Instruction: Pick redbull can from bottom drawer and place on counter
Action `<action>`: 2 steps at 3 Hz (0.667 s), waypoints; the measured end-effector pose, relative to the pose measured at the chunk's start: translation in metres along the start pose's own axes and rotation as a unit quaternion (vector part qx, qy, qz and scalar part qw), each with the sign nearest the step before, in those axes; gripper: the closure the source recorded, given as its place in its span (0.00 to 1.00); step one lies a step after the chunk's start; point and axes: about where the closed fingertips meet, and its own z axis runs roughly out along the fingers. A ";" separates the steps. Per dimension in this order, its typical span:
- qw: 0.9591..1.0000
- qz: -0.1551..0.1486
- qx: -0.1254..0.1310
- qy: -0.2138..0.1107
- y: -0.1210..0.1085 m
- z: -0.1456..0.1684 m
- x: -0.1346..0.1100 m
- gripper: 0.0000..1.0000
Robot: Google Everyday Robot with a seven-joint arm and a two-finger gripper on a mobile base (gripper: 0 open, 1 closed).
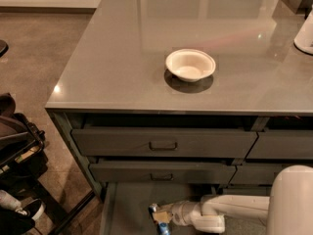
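Note:
The redbull can (158,224), blue with a silver top, shows at the bottom edge of the camera view, over the grey floor of the open bottom drawer (128,207). My gripper (164,217) reaches in from the right on a white arm and is shut on the can, which leans a little. Above the drawers, the glossy grey counter (117,62) fills the upper half of the view.
A white bowl (190,64) sits mid-counter. A white object (305,33) stands at the counter's right edge. Two handled drawers (163,143) overhang the bottom drawer. Dark bags and a rack (17,151) stand on the floor to the left.

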 end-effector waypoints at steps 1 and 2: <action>1.000 -0.018 -0.009 0.008 0.016 -0.028 -0.011 1.00; 0.999 -0.037 0.001 0.009 0.049 -0.090 -0.022 1.00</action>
